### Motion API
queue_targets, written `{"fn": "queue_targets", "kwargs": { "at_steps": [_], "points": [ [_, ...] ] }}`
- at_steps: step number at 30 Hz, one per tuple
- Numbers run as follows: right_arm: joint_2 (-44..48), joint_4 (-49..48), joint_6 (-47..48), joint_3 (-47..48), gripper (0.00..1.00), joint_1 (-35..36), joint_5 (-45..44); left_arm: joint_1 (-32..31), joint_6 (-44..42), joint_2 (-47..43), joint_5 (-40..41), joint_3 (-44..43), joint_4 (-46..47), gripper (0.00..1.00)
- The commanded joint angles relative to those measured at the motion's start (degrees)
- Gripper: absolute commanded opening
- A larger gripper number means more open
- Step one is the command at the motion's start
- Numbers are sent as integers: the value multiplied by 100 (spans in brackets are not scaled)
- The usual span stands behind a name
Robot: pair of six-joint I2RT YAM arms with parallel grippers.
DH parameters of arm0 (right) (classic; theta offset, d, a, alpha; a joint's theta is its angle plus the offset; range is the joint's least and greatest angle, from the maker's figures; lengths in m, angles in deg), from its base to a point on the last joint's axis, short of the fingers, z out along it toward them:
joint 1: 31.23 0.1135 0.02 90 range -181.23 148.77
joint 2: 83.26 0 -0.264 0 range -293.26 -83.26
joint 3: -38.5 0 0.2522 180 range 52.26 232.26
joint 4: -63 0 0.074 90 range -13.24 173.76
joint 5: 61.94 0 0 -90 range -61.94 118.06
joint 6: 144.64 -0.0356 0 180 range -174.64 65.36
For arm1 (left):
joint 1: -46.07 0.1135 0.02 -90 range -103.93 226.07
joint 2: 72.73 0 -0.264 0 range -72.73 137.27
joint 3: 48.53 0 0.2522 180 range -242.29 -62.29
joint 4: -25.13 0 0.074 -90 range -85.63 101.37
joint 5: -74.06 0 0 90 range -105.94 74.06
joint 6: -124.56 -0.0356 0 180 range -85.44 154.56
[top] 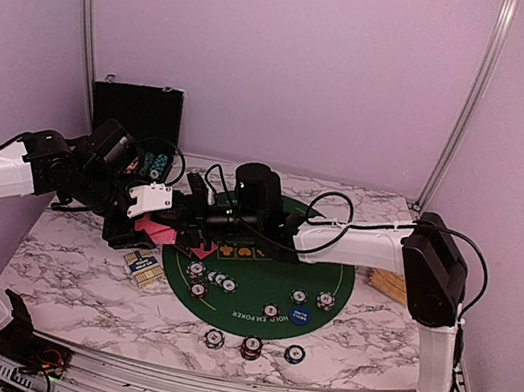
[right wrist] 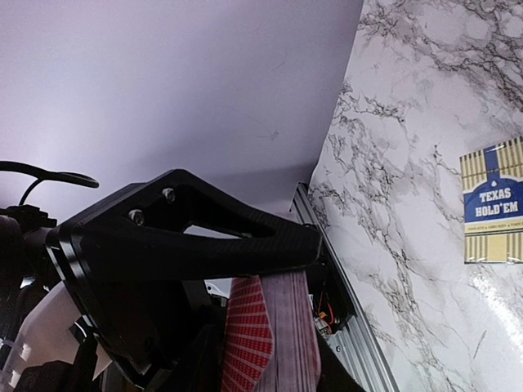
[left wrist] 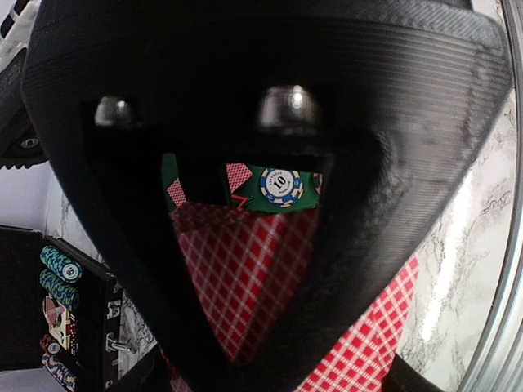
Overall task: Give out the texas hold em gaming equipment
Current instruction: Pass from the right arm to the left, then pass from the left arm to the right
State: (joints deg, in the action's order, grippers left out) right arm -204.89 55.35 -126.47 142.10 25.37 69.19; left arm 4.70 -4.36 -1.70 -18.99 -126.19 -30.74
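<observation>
Beyond your left claw (top: 167, 230) a plain lilac wall (top: 286, 58) stands, with a silver post (top: 86, 13) rising to each side of it. Beneath the claw lies a white, grey-veined marble counter (top: 75, 275), softly and evenly lit.

One camera looks down on the table (top: 74, 285) from behind; both wrist cameras crowd the same red-backed cards (left wrist: 245, 269).

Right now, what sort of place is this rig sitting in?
Probably a lab robot cell dressed as a card table, not a real game room: aluminium frame posts around it, a marble-pattern tabletop, and a round green Hold'em poker mat with poker chips on it.
</observation>
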Motion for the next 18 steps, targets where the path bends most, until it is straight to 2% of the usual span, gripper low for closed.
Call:
{"fn": "queue_targets", "kwargs": {
  "at_steps": [1,13,18],
  "points": [
    [-54,-366,-87,80,33,35,158,-29,124,37,-110,-148,-23,57],
    [284,-470,-67,-518,36,-22,4,-30,211,50,21,-158,-115,57],
    [371,-534,-72,-590,25,-71,-51,-28,187,83,32,-190,-146,57]
  ]
}}
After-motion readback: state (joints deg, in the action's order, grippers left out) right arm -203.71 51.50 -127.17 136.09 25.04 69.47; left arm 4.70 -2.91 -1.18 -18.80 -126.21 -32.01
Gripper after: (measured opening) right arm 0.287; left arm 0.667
